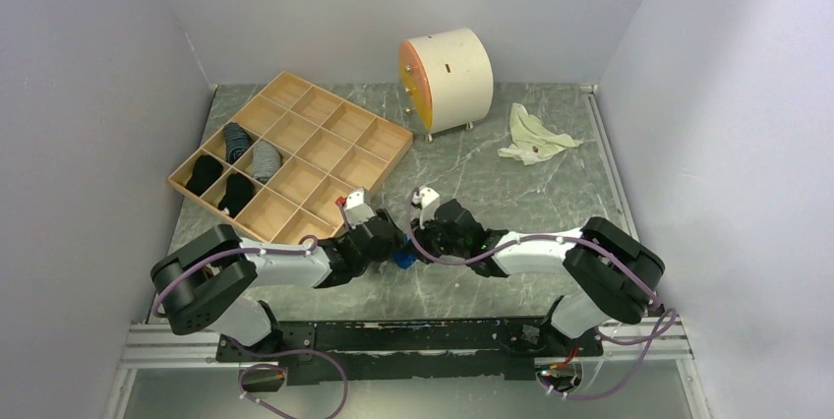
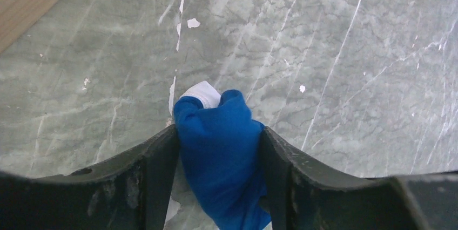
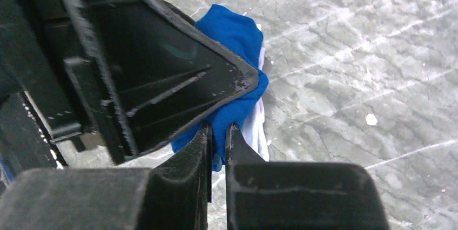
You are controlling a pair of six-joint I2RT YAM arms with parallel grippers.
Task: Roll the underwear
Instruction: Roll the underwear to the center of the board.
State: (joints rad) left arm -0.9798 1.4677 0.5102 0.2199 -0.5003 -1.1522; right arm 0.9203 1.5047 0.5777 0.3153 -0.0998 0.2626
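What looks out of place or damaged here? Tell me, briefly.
A crumpled pale cloth lies loose at back right, beside the white drum. The table surface is chipped, white flecks showing. The blue underwear is a bunched wad, not a neat roll.

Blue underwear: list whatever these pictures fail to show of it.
Left wrist view: blue underwear runs off the bottom edge inside the left hand.
Right wrist view: the left hand blocks its left part, above the right hand.
Top view: both hands nearly cover it; roll state unreadable.
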